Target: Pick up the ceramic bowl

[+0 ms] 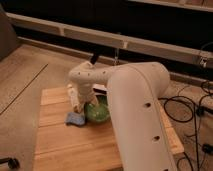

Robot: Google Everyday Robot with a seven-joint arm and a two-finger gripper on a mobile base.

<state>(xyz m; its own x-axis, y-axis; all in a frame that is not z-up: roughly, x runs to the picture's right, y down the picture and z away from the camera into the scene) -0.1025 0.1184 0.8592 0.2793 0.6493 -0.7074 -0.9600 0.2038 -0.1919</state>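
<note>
Crowding ceramic bowl's (99, 113) left rim: pincer (78, 103), blue sponge (75, 119).

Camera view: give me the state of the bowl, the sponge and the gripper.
Bowl: upright on the table, partly hidden by the arm.
Sponge: lying flat on the table, right beside the bowl.
Gripper: low at the bowl's rim, on the sponge side, pointing down.

Counted on the wooden table (55, 147): one ceramic bowl (100, 114), one blue sponge (75, 119). One white arm (137, 95) is recorded, with one gripper (76, 105) located at the bowl's left rim, just above the sponge.
</note>
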